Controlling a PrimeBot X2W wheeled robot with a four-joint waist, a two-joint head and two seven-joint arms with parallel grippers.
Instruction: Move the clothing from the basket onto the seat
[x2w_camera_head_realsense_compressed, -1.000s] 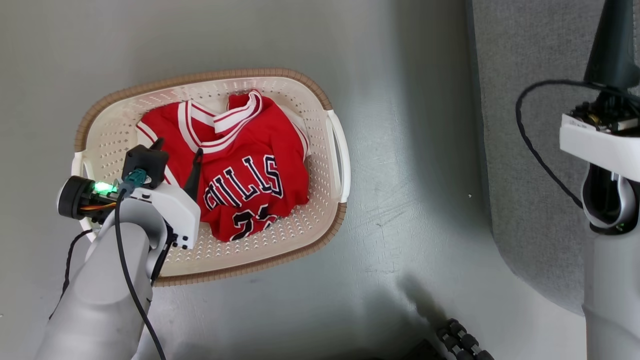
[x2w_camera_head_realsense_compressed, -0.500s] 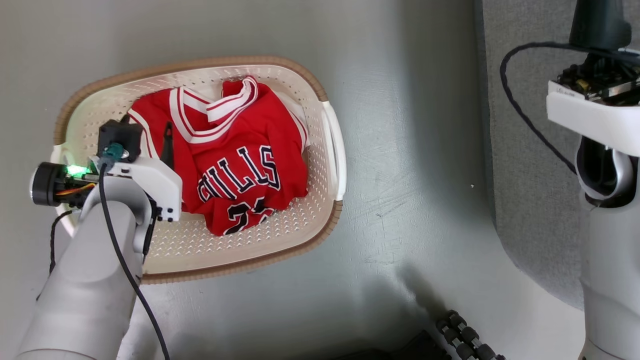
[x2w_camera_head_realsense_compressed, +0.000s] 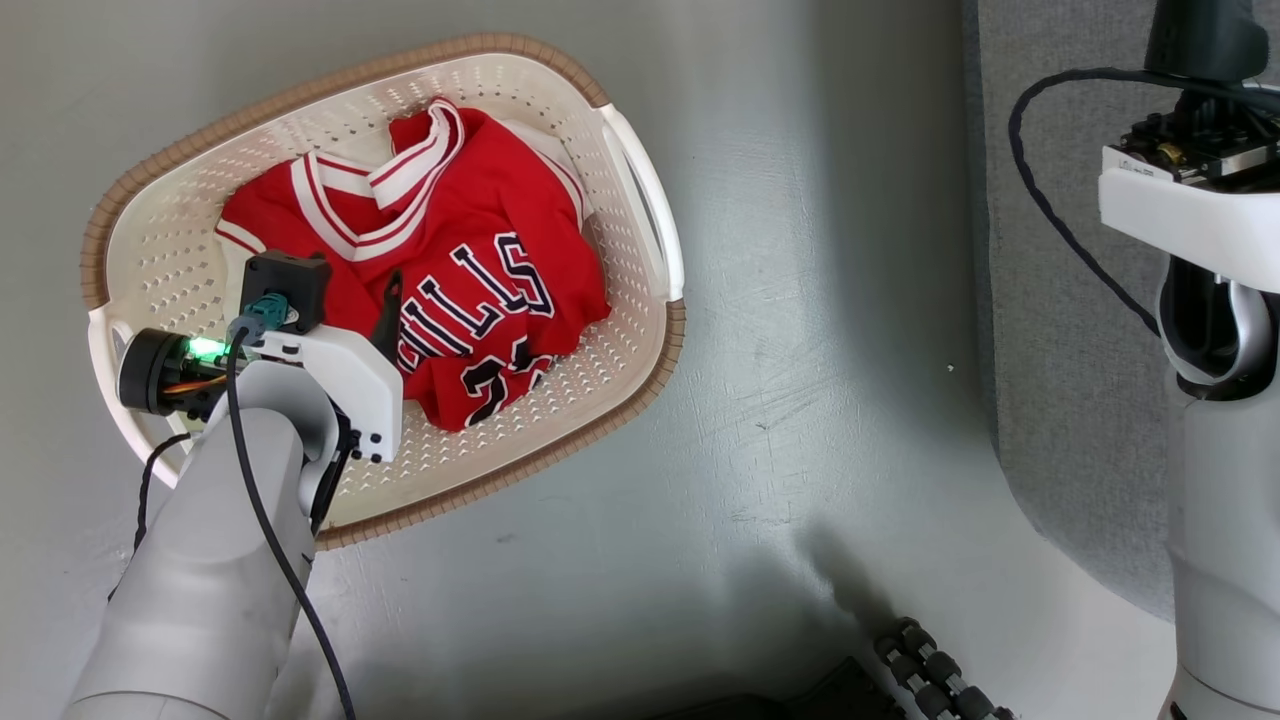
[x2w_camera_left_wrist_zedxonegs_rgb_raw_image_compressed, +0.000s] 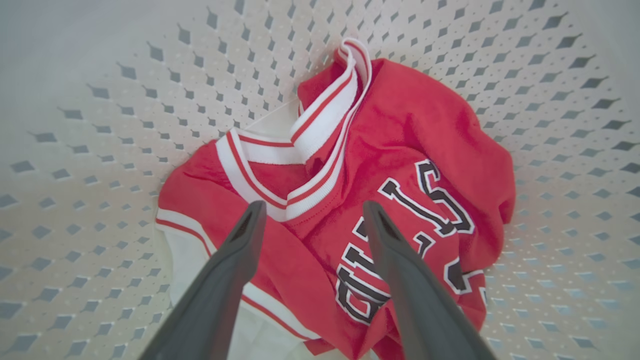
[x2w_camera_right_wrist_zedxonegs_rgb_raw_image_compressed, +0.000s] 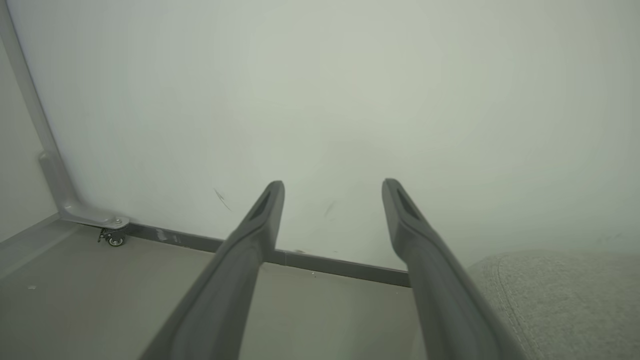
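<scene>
Plainly, "ULLS" on the red clothing

We see the left forearm hiding the basket's near-left rim and a corner of the clothing, whose number is partly tucked under a fold. The seat runs off the head view's right edge, and the right gripper off its top.

"ULLS" on the red jersey

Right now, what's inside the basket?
A crumpled red BULLS jersey lies inside the cream basket, the open left gripper pointing at it. Whatever is beneath the jersey is covered.
</scene>
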